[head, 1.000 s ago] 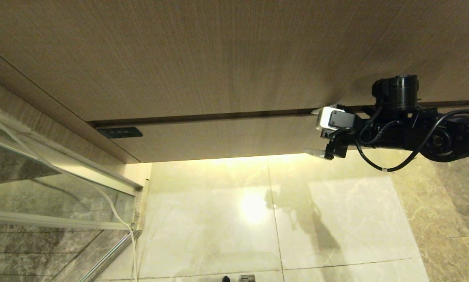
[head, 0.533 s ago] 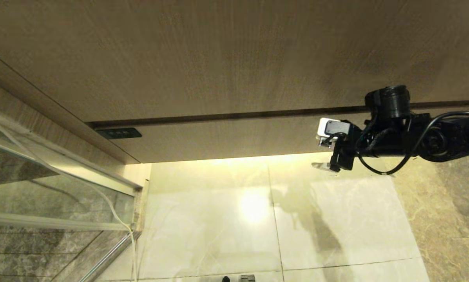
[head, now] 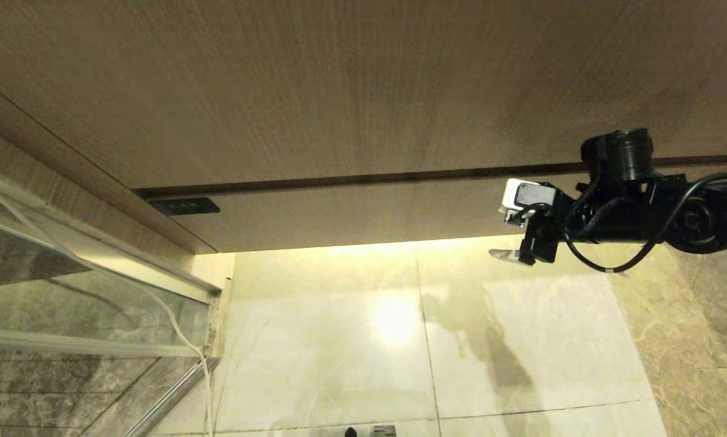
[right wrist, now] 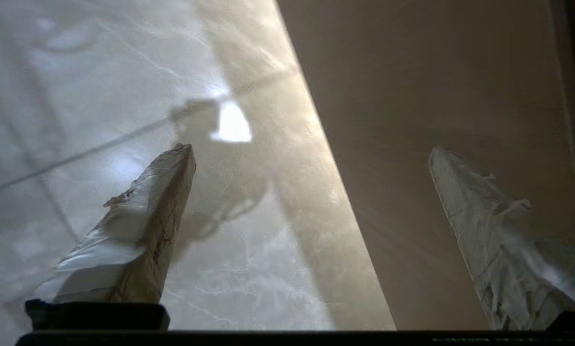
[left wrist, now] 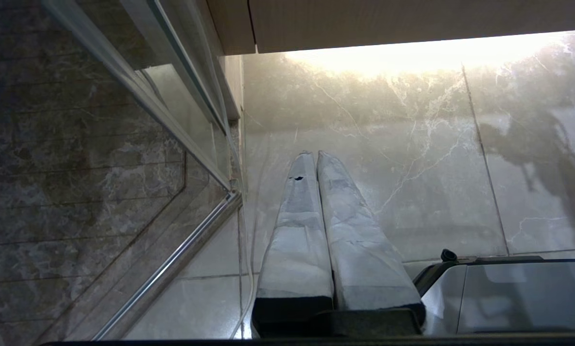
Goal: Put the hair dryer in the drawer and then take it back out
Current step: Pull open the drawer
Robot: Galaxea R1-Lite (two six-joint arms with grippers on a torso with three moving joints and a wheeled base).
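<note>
The hair dryer is out of view. The drawer (head: 363,139) is shut: I see only its plain wood-grain front, with a dark slit between it and a narrow lower strip (head: 351,212). My right gripper (head: 500,227) hovers at the right, in front of the strip's bottom edge, pointing left along it. It is open and empty. In the right wrist view the gripper (right wrist: 310,151) has one finger over the wood and the other over the floor. My left gripper (left wrist: 311,154) hangs parked low over the floor tiles, shut and empty.
A black socket plate (head: 184,206) sits at the strip's left end. A glass shower partition (head: 65,291) with a metal frame stands on the left, and a pale cord (head: 178,328) runs down beside it. A glossy marble floor (head: 339,340) lies below the vanity. My base (left wrist: 508,298) shows beside the left gripper.
My right gripper has dropped a little and shifted right, so its upper finger is off the dark slit. It has stayed open. Nothing else moved.
</note>
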